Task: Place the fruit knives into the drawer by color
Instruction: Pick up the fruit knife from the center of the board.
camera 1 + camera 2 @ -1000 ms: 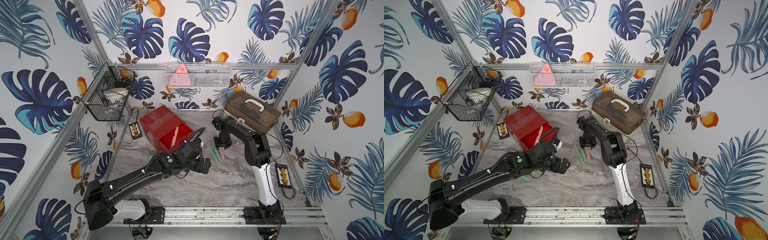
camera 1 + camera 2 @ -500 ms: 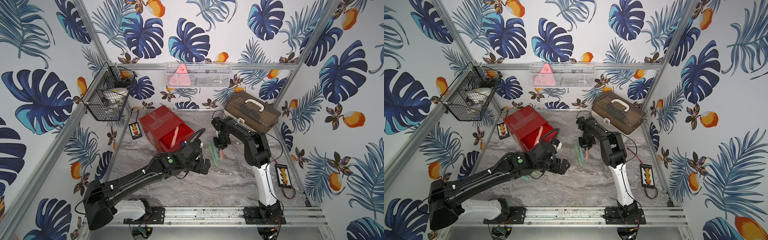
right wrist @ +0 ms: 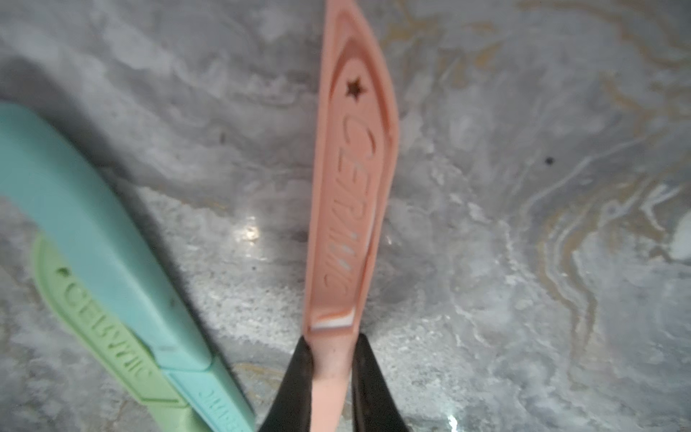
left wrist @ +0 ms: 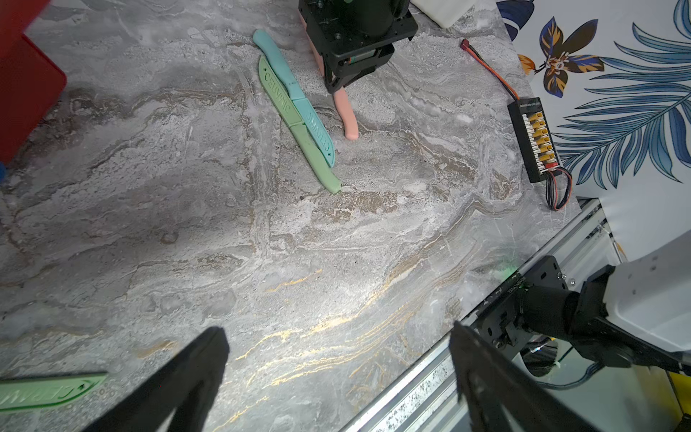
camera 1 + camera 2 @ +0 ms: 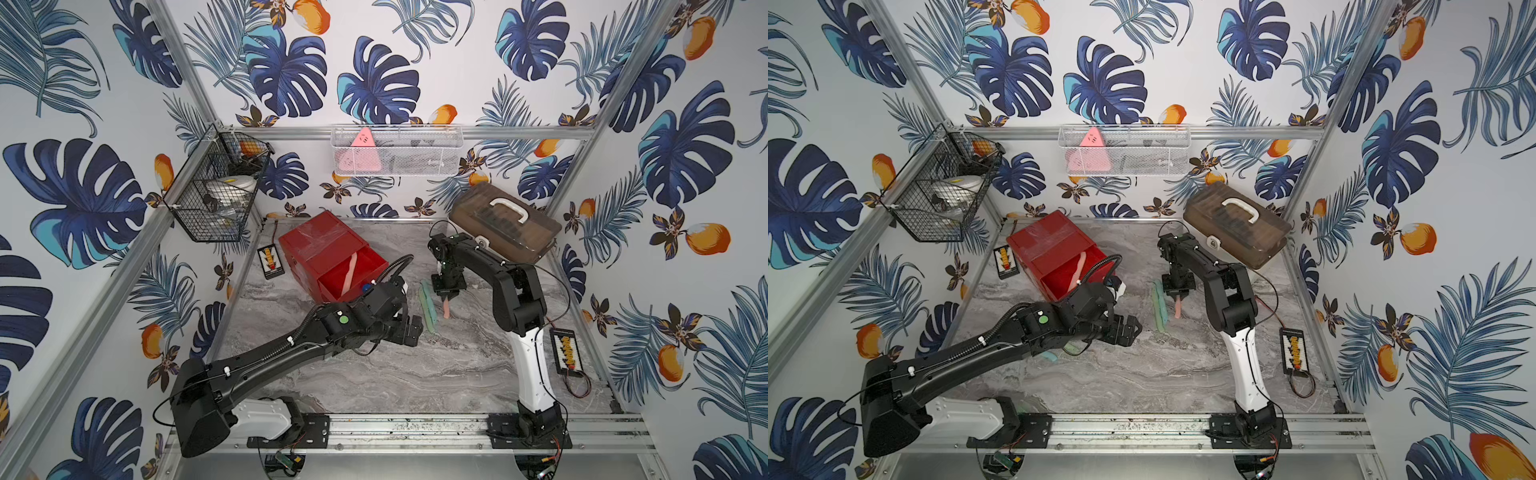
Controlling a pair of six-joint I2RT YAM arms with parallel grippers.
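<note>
Beside the teal knife (image 3: 93,232), right gripper (image 3: 332,349) tight on pink knife (image 3: 351,187)

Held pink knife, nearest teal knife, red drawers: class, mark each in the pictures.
Pink knife (image 3: 351,194): right wrist view, lettered blade.
Teal knife (image 4: 276,61): left wrist view, handle.
Drawers (image 5: 316,240): a top view, top panel.

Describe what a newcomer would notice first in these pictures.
The glossy red drawer chest at the back left stands out, one drawer pulled open with a pink knife inside. At the centre, the right end effector pinches a second pink knife beside a green knife and a teal knife lying together.
</note>
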